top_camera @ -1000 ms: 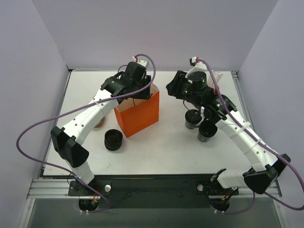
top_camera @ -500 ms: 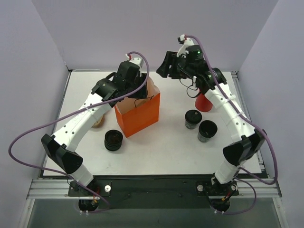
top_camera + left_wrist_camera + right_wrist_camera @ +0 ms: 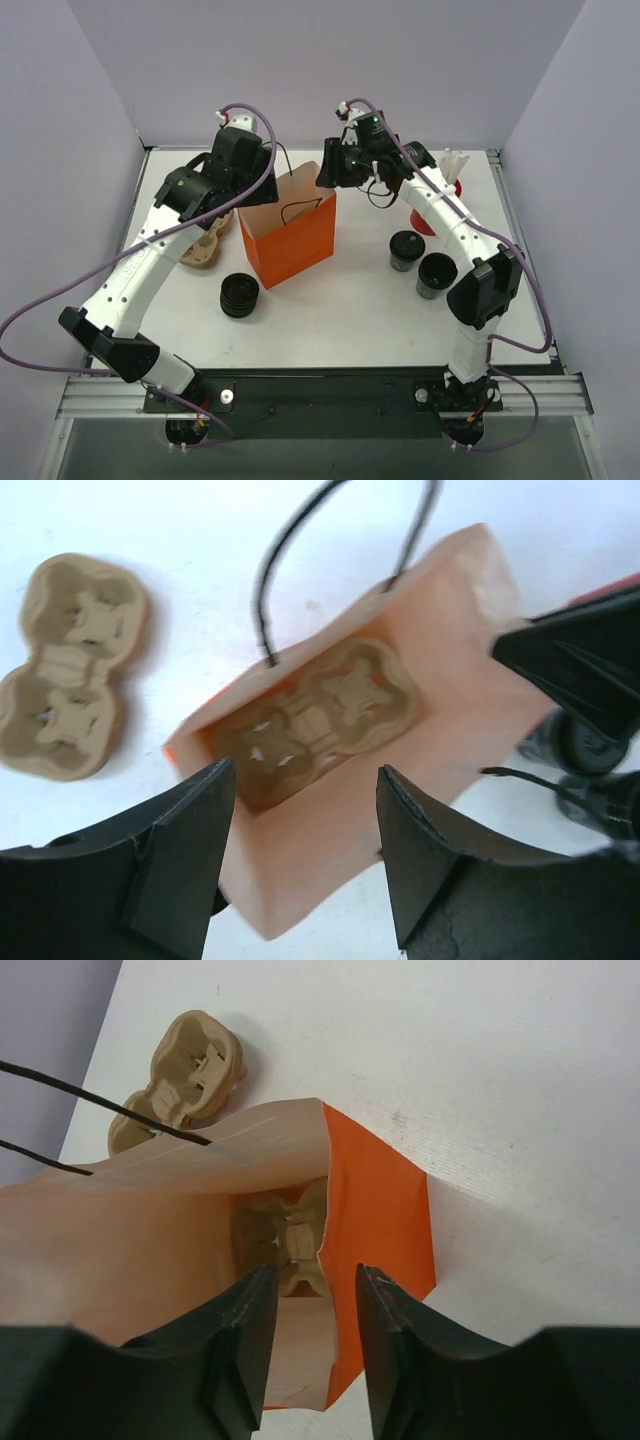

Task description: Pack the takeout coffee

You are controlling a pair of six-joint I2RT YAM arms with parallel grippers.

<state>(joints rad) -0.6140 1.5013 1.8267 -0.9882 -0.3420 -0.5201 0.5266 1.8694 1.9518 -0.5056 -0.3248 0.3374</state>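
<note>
Top external view: I see the takeout coffee (image 3: 404,250) standing on the bench (image 3: 340,310) right of the orange bag (image 3: 290,240), with a second dark cup (image 3: 437,275) just beside it. My left hand (image 3: 305,775) hangs spread over the bag's mouth, empty. My right hand (image 3: 313,1278) hovers at the bag's rim, fingers apart, gripping nothing. 1 pulp carrier (image 3: 315,715) lies inside.

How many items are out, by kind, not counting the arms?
Orange paper bag: 1
Pulp cup carriers: 2, one inside the bag, one beside it
Dark takeout cups: 2
Red cup of straws: 1
Black ribbed stack: 1
Total: 7
</note>
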